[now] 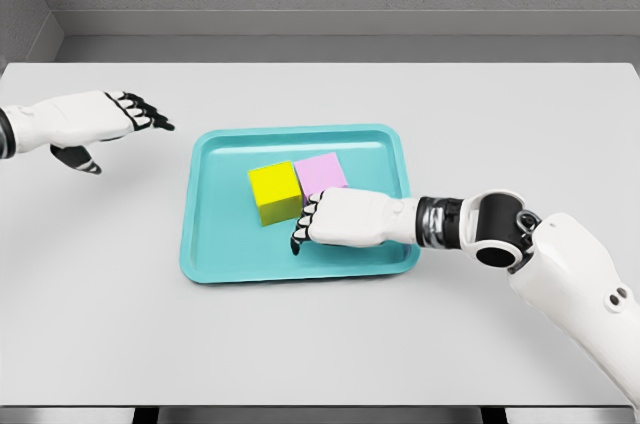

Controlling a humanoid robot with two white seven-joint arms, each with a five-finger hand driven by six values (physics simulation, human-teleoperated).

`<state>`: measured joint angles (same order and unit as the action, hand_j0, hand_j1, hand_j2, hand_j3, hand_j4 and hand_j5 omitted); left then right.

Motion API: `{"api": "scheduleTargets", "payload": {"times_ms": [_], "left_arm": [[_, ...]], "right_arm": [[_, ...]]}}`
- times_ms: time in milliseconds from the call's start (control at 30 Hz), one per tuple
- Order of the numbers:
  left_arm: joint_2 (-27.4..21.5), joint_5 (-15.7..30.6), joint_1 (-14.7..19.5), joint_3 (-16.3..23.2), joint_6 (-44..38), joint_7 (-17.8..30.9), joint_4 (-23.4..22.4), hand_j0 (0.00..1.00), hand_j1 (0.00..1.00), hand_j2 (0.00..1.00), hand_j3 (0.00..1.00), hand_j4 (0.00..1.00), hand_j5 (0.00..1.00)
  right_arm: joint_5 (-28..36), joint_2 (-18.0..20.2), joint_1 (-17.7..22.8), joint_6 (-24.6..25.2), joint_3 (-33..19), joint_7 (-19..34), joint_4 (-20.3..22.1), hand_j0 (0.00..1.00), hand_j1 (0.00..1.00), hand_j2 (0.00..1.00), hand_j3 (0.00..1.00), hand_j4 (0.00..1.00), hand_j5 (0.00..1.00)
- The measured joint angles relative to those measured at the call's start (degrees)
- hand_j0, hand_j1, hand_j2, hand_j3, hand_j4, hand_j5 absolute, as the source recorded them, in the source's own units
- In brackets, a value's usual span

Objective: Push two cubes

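A yellow cube and a pink cube sit side by side, touching, inside a teal tray at the table's middle. My right hand lies over the tray's front half, its curled fingers just in front of the two cubes and touching or nearly touching their near faces; it holds nothing. Part of the pink cube's near side is hidden behind this hand. My left hand hovers over the table to the tray's left, fingers stretched out flat and holding nothing.
The tray rests on a light grey table whose front edge runs along the bottom of the view. A grey wall stands behind the table's far edge.
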<state>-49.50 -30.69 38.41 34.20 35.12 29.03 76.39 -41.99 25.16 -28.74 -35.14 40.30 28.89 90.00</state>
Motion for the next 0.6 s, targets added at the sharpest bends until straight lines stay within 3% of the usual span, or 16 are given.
{"api": "scheduleTargets", "payload": {"times_ms": [367,600], "left_arm": [[-0.03,-0.12,0.09,-0.06,0.0,0.0,-0.77,1.0,1.0,1.0,1.0,1.0,1.0],[-0.01,-0.14,0.0,-0.11,-0.01,0.0,-2.11,1.0,1.0,1.0,1.0,1.0,1.0]], "right_arm": [[0.88,6.99,-0.88,-0.01,-3.39,-0.07,2.08,0.61,0.61,0.61,0.61,0.61,0.61],[1.35,8.38,-3.6,0.02,-6.75,0.04,2.61,0.62,0.62,0.62,0.62,0.62,0.62]]}}
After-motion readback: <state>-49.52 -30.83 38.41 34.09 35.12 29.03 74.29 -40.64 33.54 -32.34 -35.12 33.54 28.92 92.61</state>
